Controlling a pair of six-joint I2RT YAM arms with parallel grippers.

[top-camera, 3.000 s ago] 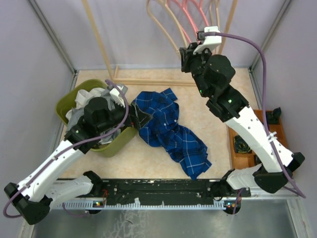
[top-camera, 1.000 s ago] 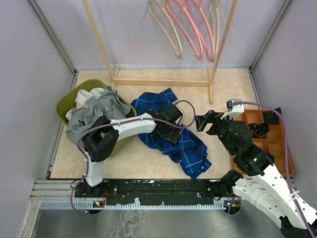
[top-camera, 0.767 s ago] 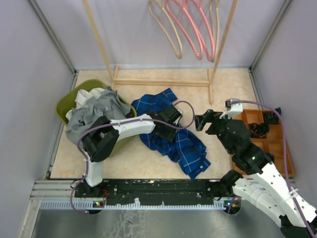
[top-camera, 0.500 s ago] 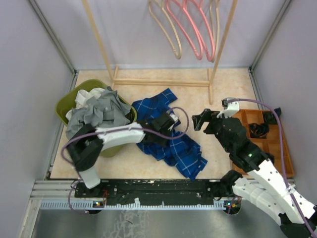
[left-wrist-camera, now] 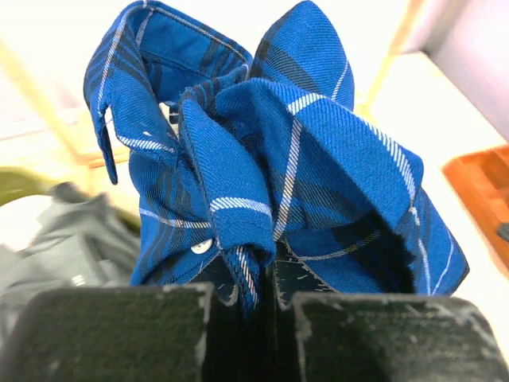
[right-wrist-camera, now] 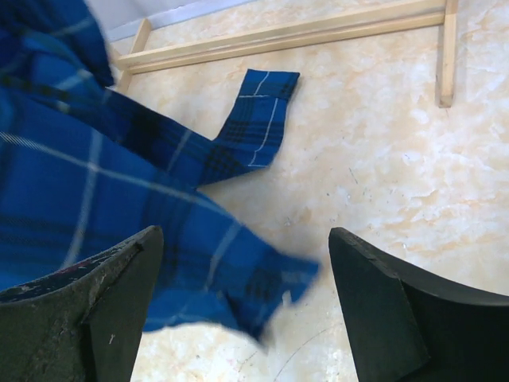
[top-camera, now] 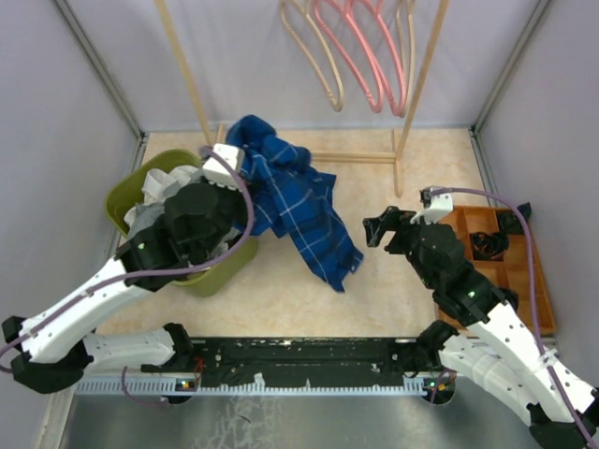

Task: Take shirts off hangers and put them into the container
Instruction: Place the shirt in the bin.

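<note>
My left gripper (top-camera: 240, 155) (left-wrist-camera: 253, 290) is shut on a bunched fold of the blue checked shirt (top-camera: 298, 201) (left-wrist-camera: 318, 159). It holds the shirt up beside the olive-green container (top-camera: 118, 200), and the shirt's tail trails down to the floor. A grey shirt (top-camera: 140, 224) (left-wrist-camera: 71, 247) and a white shirt (top-camera: 165, 178) lie piled in the container, partly under my left arm. Bare pink hangers (top-camera: 360, 56) and wood-coloured hangers (top-camera: 314, 56) hang on the rack. My right gripper (top-camera: 379, 227) (right-wrist-camera: 245, 239) stands open just right of the shirt's trailing end (right-wrist-camera: 95, 183), holding nothing.
The wooden rack's poles (top-camera: 187, 75) and base bar (top-camera: 356, 156) (right-wrist-camera: 302, 32) stand at the back. An orange divided tray (top-camera: 505, 243) with black parts sits at the right, beside my right arm. Grey walls close in both sides.
My left gripper shut on the blue shirt on the floor and lifted it up and back-left toward the container. The right arm has moved down, away from the hangers.
</note>
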